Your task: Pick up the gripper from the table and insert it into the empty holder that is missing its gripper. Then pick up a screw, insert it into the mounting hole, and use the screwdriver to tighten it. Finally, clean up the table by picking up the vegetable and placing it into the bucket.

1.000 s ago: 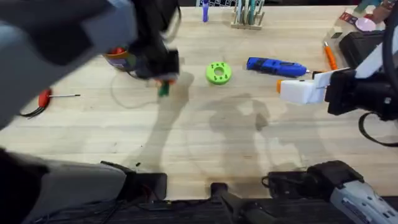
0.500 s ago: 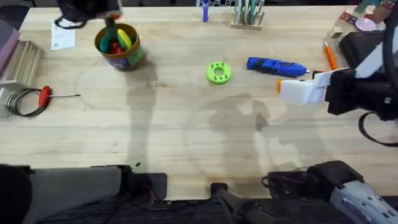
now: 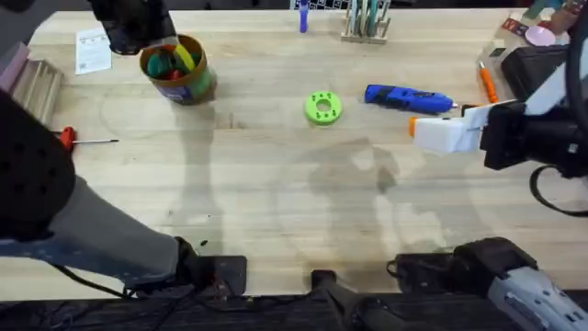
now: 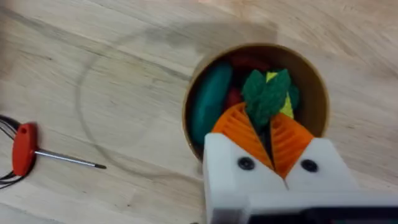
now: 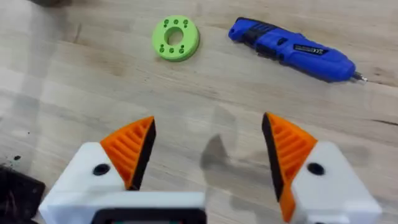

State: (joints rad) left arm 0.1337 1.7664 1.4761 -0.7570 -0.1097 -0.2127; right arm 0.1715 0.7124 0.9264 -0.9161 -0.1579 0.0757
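Note:
My left gripper (image 4: 268,121) hangs over the bucket (image 4: 317,106), shut on the dark green leafy vegetable (image 4: 267,93), which sits just above the toy pieces inside. From overhead, the left gripper (image 3: 152,41) is a dark mass at the far rim of the bucket (image 3: 188,87). The blue screwdriver (image 3: 409,98) lies at the back right, also seen as the screwdriver (image 5: 289,48) ahead of my right gripper (image 5: 208,152). That gripper is open and holds nothing, hovering over bare wood; overhead, the right gripper (image 3: 446,133) is at the right. The loose gripper piece and the screw are out of view.
A lime-green disc (image 3: 322,107) lies mid-table. A red-handled tool (image 3: 66,138) with a coiled cable rests at the left edge. A thin orange tool (image 3: 487,83) and a black box sit at the far right. A small rack (image 3: 366,23) stands at the back.
My left arm carried the vegetable from the middle left of the table back to the bucket and now holds it over the opening. The right arm has not moved.

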